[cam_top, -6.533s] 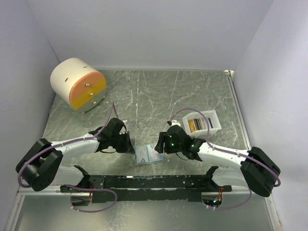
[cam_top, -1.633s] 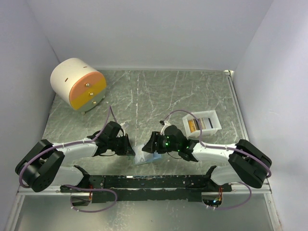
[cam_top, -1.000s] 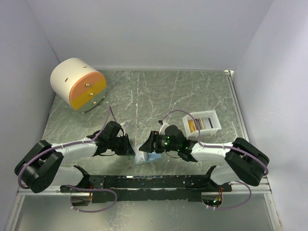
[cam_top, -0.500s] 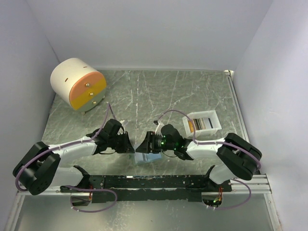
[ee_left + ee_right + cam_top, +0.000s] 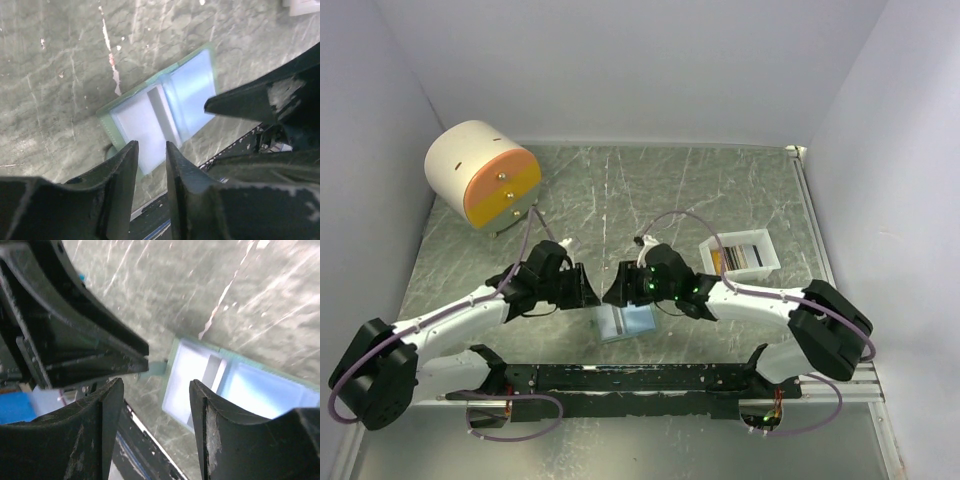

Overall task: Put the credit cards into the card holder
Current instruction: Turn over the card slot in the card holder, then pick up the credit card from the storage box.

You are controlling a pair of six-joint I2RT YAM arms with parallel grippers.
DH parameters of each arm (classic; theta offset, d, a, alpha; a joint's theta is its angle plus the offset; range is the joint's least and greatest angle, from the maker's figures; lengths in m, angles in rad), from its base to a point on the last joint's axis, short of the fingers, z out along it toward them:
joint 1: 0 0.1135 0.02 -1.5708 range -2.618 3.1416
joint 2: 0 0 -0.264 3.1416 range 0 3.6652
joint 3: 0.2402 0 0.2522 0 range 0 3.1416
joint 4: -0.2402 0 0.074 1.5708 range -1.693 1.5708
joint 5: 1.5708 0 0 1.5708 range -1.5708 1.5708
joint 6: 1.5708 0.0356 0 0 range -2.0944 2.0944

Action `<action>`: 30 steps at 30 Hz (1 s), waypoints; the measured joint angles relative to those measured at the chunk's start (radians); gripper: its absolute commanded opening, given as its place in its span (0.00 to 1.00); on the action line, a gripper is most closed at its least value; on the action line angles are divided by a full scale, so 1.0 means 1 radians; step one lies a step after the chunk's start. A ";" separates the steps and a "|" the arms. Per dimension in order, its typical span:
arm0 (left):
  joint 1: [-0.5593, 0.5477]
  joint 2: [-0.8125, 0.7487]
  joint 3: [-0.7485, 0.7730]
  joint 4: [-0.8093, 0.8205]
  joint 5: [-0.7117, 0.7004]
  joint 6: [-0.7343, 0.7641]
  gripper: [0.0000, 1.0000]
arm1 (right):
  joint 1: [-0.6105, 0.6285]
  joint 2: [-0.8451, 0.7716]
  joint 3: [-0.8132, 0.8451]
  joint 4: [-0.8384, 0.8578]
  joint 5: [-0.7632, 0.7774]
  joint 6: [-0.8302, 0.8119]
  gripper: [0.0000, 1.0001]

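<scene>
Card holder open; left gripper slightly parted, right gripper spread; overhead and both wrist views show credit cards.

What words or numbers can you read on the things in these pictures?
None can be read.
The wallet shows no writing.
The cards in the white tray have dark stripes, but any print is too small to read.
The round drawer box has no label.
</scene>
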 measured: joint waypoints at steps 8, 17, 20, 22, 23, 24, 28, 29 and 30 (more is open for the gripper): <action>0.000 -0.133 0.075 -0.090 0.001 0.058 1.00 | -0.034 -0.033 0.289 -0.412 0.323 -0.232 0.56; 0.000 -0.182 0.237 -0.243 0.003 0.217 1.00 | -0.218 -0.003 0.492 -0.707 0.597 -0.435 0.55; 0.000 -0.199 0.258 -0.282 0.000 0.265 1.00 | -0.285 0.019 0.513 -0.769 0.669 -0.481 0.54; 0.000 -0.209 0.270 -0.309 -0.011 0.297 1.00 | -0.325 0.035 0.516 -0.802 0.718 -0.505 0.53; 0.000 -0.215 0.271 -0.316 -0.020 0.309 1.00 | -0.343 0.044 0.516 -0.819 0.743 -0.516 0.53; 0.000 -0.219 0.271 -0.323 -0.024 0.317 1.00 | -0.361 0.053 0.516 -0.832 0.768 -0.527 0.52; 0.000 -0.240 0.271 -0.333 -0.025 0.339 1.00 | -0.408 0.089 0.513 -0.863 0.839 -0.557 0.46; 0.000 -0.248 0.271 -0.333 -0.026 0.343 1.00 | -0.415 0.097 0.507 -0.863 0.851 -0.564 0.45; 0.000 -0.256 0.271 -0.333 -0.027 0.346 1.00 | -0.420 0.102 0.498 -0.862 0.860 -0.572 0.44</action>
